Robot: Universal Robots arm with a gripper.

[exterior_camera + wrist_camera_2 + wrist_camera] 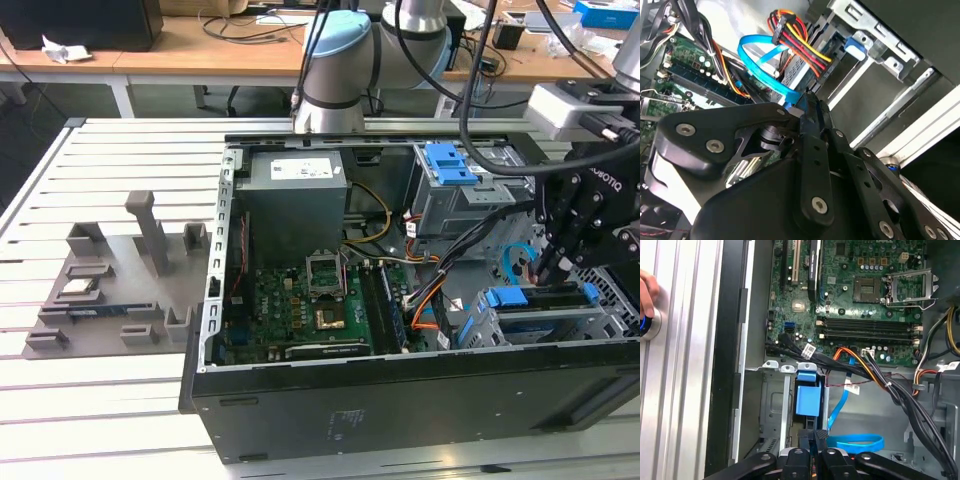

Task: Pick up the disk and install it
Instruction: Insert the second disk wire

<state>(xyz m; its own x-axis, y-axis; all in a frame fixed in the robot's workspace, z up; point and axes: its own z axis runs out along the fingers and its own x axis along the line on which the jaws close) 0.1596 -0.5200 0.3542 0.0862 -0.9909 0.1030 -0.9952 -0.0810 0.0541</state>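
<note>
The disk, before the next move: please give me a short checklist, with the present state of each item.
1. Is the disk in the drive cage? Ok, its blue caddy sits in the bay.
2. Fully seated: cannot tell.
3. Is the hand right above the disk? Ok.
4. Grip on the disk: cannot tell.
5. Is the blue cable clear of the bay? Cannot tell, it lies close by.
6. Is the person outside the case? Ok, fingers on a button.

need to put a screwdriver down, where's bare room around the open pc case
Free: the slatted white table on the exterior view's left, in front of the grey plastic parts holder, and the strip behind that holder. Crowded: the green motherboard, and the cabled corner by the blue-latched grey metal drive cage, where the pincer sits.
</note>
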